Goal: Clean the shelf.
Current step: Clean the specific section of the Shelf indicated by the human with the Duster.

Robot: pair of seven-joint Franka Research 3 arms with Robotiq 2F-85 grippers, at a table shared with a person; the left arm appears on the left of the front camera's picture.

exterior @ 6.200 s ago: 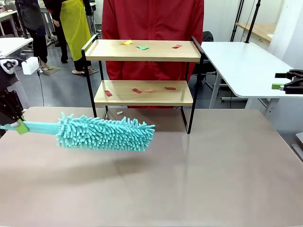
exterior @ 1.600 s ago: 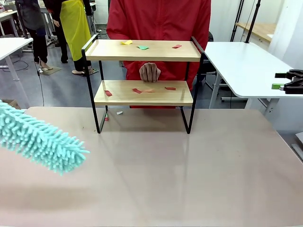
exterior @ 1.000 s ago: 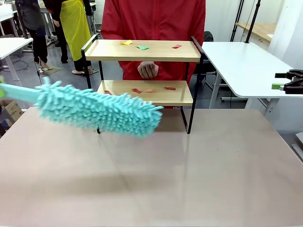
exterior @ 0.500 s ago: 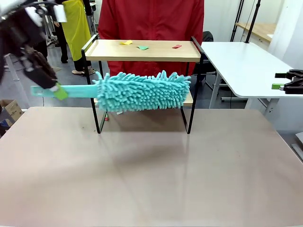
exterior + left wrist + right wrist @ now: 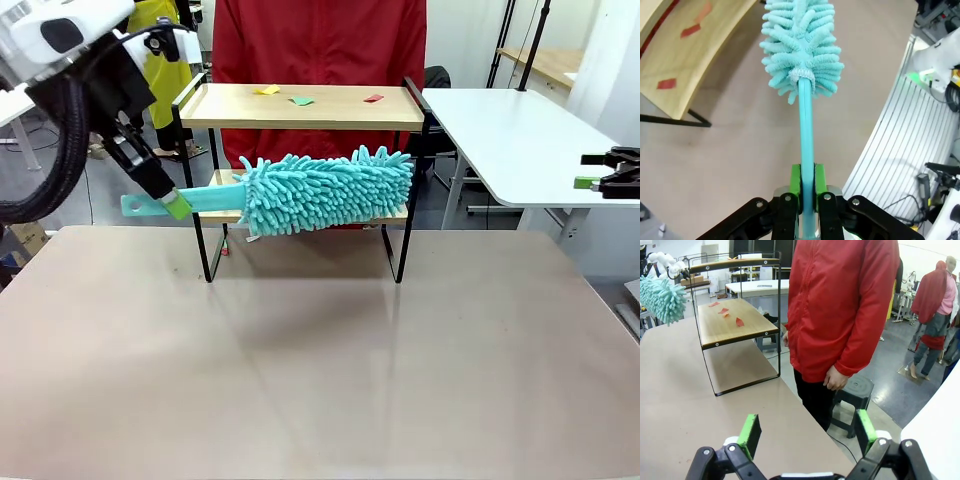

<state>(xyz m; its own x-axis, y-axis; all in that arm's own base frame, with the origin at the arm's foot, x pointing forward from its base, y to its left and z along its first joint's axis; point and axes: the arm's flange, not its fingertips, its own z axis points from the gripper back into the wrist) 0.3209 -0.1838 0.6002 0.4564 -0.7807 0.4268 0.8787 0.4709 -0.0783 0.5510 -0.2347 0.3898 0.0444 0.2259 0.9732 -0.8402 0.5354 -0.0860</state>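
Observation:
The shelf (image 5: 300, 108) stands at the table's far side, a two-tier wood rack on a black frame; it appears too in the left wrist view (image 5: 675, 65) and right wrist view (image 5: 735, 322). Small coloured paper scraps (image 5: 300, 100) lie on its top board, and more scraps (image 5: 725, 311) on the lower board. My left gripper (image 5: 168, 203) is shut on the handle of a teal fluffy duster (image 5: 325, 190), whose head hangs in front of the lower tier. The duster (image 5: 802, 45) runs straight out from the green pads (image 5: 795, 182). My right gripper (image 5: 805, 432) is open and holds nothing, off to the right (image 5: 600, 180).
A person in a red jacket (image 5: 320, 45) stands right behind the shelf, one hand (image 5: 835, 382) hanging down. A white side table (image 5: 510, 140) sits at the right. The brown table (image 5: 320, 360) spreads wide in front of the shelf.
My left arm swung the duster up from low at the left and carried it rightward, so its head now lies across the front of the lower tier. The person's hand left the shelf.

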